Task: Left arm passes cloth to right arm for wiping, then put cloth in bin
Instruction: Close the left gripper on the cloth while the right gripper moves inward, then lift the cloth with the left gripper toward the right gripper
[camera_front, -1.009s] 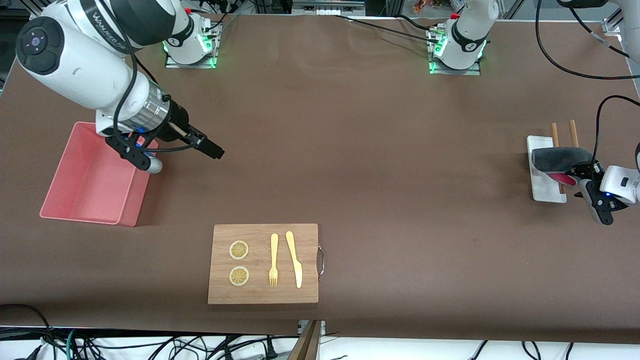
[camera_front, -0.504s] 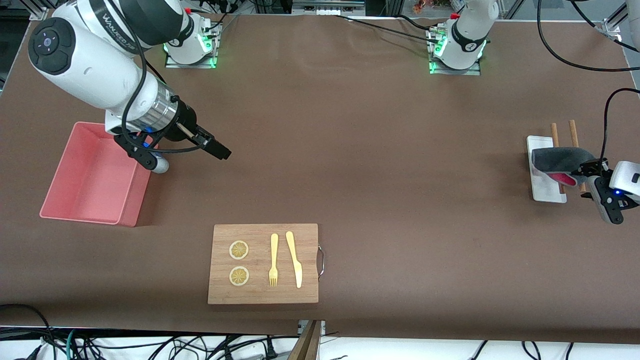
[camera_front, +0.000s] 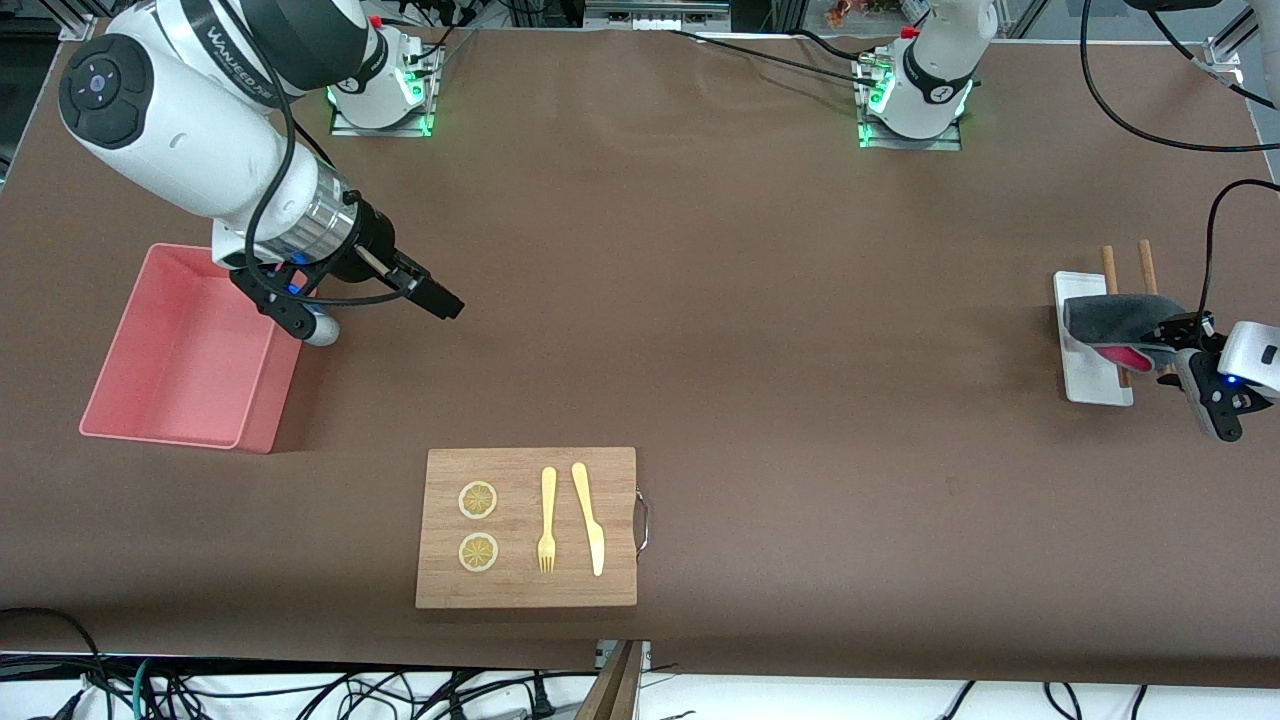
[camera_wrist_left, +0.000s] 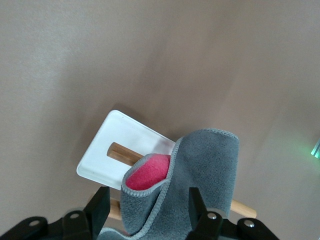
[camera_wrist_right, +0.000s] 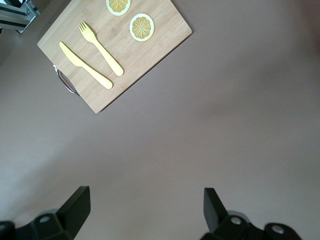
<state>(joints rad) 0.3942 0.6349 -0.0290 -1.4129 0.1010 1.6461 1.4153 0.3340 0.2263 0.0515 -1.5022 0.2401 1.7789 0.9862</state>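
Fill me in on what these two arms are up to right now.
The left gripper is starting to close around the small grey and pink-red cloth over the flat white tray with two wooden sticks, at the left arm's end of the table. The right gripper hangs open beside the pink rectangular plastic bin, empty. A wooden cutting board with a yellow fork, knife and two lemon slices lies untouched nearer the front camera.
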